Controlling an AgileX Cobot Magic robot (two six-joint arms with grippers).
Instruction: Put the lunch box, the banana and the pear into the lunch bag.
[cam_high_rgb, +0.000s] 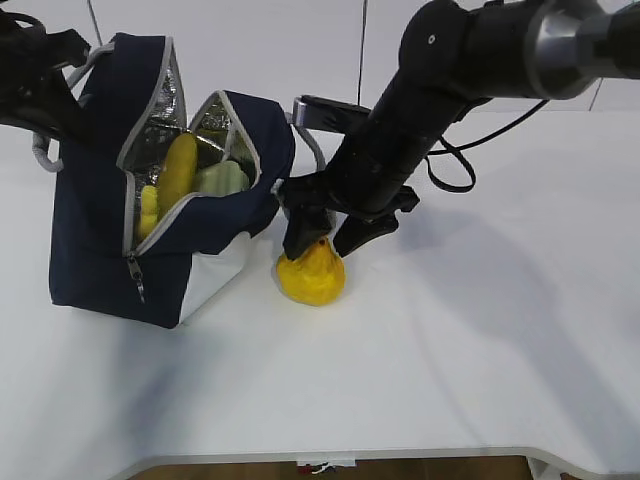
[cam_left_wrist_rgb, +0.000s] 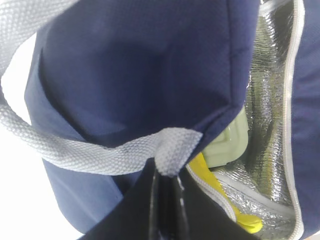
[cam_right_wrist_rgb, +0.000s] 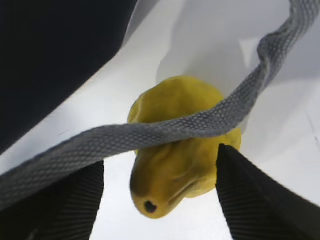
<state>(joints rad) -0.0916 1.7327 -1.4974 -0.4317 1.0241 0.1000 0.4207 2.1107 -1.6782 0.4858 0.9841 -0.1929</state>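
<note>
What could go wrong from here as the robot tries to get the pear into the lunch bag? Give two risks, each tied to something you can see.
1. A grey handle strap lies across the pear between the open right gripper fingers; closing could pinch the strap too and tug the lunch bag.
2. The left gripper holds the bag open only by pinching the other handle; if it slips, the opening may sag over the banana and lunch box.

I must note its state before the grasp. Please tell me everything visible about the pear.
The pear is small, squat and yellow-orange, with a smooth, slightly dented skin and a dark spot at its narrow end. It lies on the white table, outside and right beside the lunch bag. The open right gripper stands over it, one finger on each side. From the wrist camera, a grey webbing handle crosses in front of it.
</note>
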